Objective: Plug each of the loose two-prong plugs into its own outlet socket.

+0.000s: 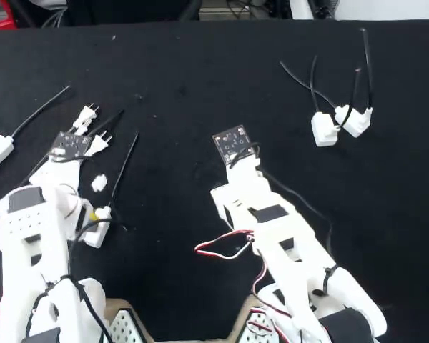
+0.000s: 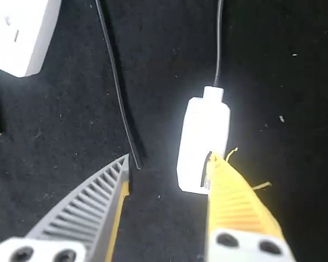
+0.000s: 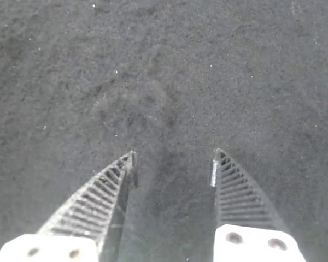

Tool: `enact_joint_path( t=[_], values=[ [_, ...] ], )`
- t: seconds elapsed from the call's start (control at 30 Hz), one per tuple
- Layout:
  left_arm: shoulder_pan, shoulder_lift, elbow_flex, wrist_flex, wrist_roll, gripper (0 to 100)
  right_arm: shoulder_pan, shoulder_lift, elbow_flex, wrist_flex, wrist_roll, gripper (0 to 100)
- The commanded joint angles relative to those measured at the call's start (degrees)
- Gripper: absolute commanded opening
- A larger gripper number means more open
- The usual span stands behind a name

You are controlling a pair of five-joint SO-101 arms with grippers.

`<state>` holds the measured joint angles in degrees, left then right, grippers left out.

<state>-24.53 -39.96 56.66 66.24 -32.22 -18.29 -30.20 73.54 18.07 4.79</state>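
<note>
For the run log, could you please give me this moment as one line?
left hand open, white plug against one finger | right hand open above table

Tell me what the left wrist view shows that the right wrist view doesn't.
The left wrist view adds a white corded block, plug or socket unclear, against the yellow finger of the left gripper, plus an outlet socket and a loose black cord. The right wrist view adds the right gripper. Both share an open gripper over black cloth.
</note>
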Motion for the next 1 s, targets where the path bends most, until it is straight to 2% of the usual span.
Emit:
enact_joint_path(
  t=[0.0,0.1,0.23,0.37,0.5,0.6,0.7,0.8,0.97],
  values=[
    [1.9,0.0,2.5,-1.0,-1.0,22,1.3,-2.2,-0.4,-1.3,0.0,20.4],
    [6.3,0.0,2.6,-0.4,-0.2,22,2.7,-2.2,-1.1,-1.3,0.0,20.4],
    [12.3,0.0,-0.3,2.5,5.5,22,5.5,-2.2,-1.5,-1.3,-0.5,20.4],
    [14.5,0.0,-6.3,7.7,7.4,22,5.7,-2.2,-1.5,-1.3,-0.5,20.4],
    [11.5,0.0,-11.2,11.8,7.1,22,5.7,-2.2,-1.5,-1.3,-0.5,20.4],
    [7.0,0.5,-10.9,10.2,4.0,22,5.7,-2.2,-1.5,-1.3,-0.5,20.4],
    [0.9,0.6,-7.2,4.8,-2.5,22,5.7,-2.2,-1.5,-1.3,-0.5,20.4],
    [-4.0,0.4,-1.3,-2.4,-5.8,22,5.6,-2.2,-1.5,-1.3,-0.5,20.4],
    [-4.9,0.1,7.2,-9.8,-6.1,22,6.5,-2.2,-2.5,-0.9,-0.5,20.4]
  ],
)
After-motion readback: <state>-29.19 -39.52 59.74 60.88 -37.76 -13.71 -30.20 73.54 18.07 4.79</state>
